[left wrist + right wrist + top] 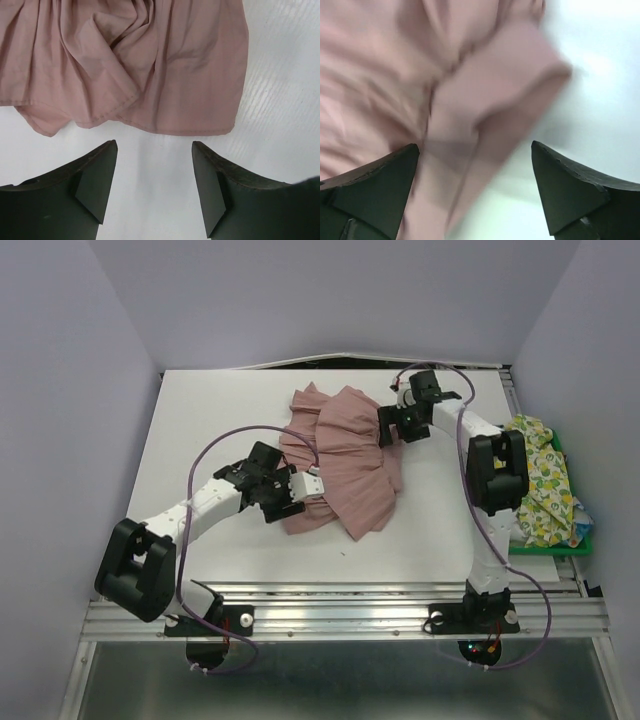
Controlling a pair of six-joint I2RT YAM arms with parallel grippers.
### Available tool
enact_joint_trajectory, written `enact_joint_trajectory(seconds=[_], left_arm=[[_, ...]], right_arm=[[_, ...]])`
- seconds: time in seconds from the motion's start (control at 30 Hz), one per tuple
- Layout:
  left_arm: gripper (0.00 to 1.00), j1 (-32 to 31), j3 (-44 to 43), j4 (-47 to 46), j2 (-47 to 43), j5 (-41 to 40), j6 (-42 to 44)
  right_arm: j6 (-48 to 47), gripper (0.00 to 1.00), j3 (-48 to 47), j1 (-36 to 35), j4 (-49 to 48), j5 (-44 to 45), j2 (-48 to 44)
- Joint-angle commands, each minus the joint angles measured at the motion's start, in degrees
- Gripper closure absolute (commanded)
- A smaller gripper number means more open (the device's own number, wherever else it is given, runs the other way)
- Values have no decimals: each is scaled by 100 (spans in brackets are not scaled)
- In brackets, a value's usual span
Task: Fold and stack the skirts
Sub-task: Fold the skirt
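Dusty-pink fabric, a gathered skirt, is lying rumpled and partly fanned out on the white tabletop, a little right of centre and between the two arms. The left claw is hovering just short of the near hem, its fingers spread apart and gripping nothing. The right claw is reaching over the skirt's right edge, where a folded-over band is showing. Its fingers are also standing wide apart, with cloth beneath them but not pinched, though that view is coming out blurred. At the right edge a green bin is holding a lemon-patterned garment, probably another skirt waiting its turn.

The pink skirt is looking thin, light and thoroughly limp. It is creasing in soft pleats and will likely sag and slide on the smooth surface rather than keep any shape. The stitched hem and the thicker waistband are seeming the firmest places to pinch, ideally at two corners at once so the cloth is hanging flat. No brand, label or readable writing is showing anywhere.
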State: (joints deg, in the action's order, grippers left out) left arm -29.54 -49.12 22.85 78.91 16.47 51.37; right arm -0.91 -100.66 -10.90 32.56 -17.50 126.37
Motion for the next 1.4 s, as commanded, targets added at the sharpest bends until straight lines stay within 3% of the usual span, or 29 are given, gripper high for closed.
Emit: enact_joint_trajectory(seconds=[0.0, 0.17, 0.37, 0.53, 0.77, 1.03, 1.17, 1.27, 1.37], left_arm=[[26, -87, -80, -395, 53, 145, -136], [23, -236, -19, -580, 352, 216, -110], [22, -333, 96, -817, 686, 234, -22], [22, -324, -79, -590, 1064, 435, -84], [22, -228, -308, -457, 1478, 647, -399], [23, -96, -396, -501, 1557, 568, -585], [23, -8, -344, -562, 1487, 507, -602], [29, 1, -326, -738, 1609, 313, -743], [58, 18, -431, -782, 1732, 146, -892]], right_arm=[[-1208, 0, 319, 52, 794, 274, -1279], [-2928, 0, 740, 52, 1218, 212, -2264], [-4513, 19, 2794, -114, 463, -640, -3697], [-5593, 20, 3884, -518, -124, -790, -4390], [-6114, 18, 5458, -1255, -1838, -467, -4771], [-6149, 25, 6102, -1512, -3964, 378, -4208], [-6316, 28, 6278, -1512, -4521, 615, -4033], [-6545, 35, 6445, -1574, -4828, 835, -3822], [-6466, 51, 6463, -1635, -4996, 967, -3681]])
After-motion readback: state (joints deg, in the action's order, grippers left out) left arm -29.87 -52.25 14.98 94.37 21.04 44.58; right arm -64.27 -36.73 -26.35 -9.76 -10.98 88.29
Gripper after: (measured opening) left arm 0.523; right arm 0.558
